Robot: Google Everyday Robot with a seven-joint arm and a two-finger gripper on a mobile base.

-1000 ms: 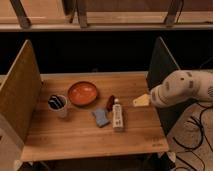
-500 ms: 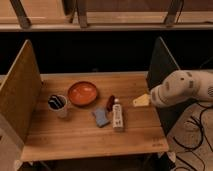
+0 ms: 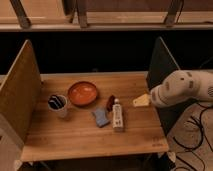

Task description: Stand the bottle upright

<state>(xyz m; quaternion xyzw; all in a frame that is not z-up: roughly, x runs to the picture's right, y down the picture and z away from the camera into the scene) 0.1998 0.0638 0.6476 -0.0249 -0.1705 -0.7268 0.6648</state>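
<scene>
**Item: bottle-righting station, one-arm mobile robot**

**Task thing.** Bottle (image 3: 118, 115): slim, pale, lying on its side on the bench (image 3: 75, 137), in front of the bowl (image 3: 83, 93) and to its right as viewed. Its long axis runs roughly front to back, and the cap appears to point away from the viewer.

**Gripper.** Gripper (image 3: 141, 100): at the tip of the white arm (image 3: 182, 88), to the right of the bowl and beyond the bottle from it, near the bench's right edge. Jaws spread, nothing between them. Apart from the bottle.

**Step in hand.** Approach, by judgement. No contact made and the bottle not yet raised, so the task is barely begun.

**Next move calls for.** Travel toward the bowl until over the bottle, then descent with the jaws across its narrow width. The grasp must allow a tip onto the base. Neighbours crowd the left flank, so clearance looks tight there.

**Other contents, placed from the bowl.**
- Sponge (image 3: 101, 117): blue-grey, in front of the bowl, just beside the bottle.
- Small dark red object (image 3: 110, 101): right of the bowl, near the bottle's far end.
- Cup (image 3: 58, 105): left of the bowl, dark contents.

**Surface and room.** Pale wooden bench with upright panels (image 3: 20, 90) at either end. Dark recess behind, under a rail. Cables (image 3: 192, 132) on the floor at right.
</scene>
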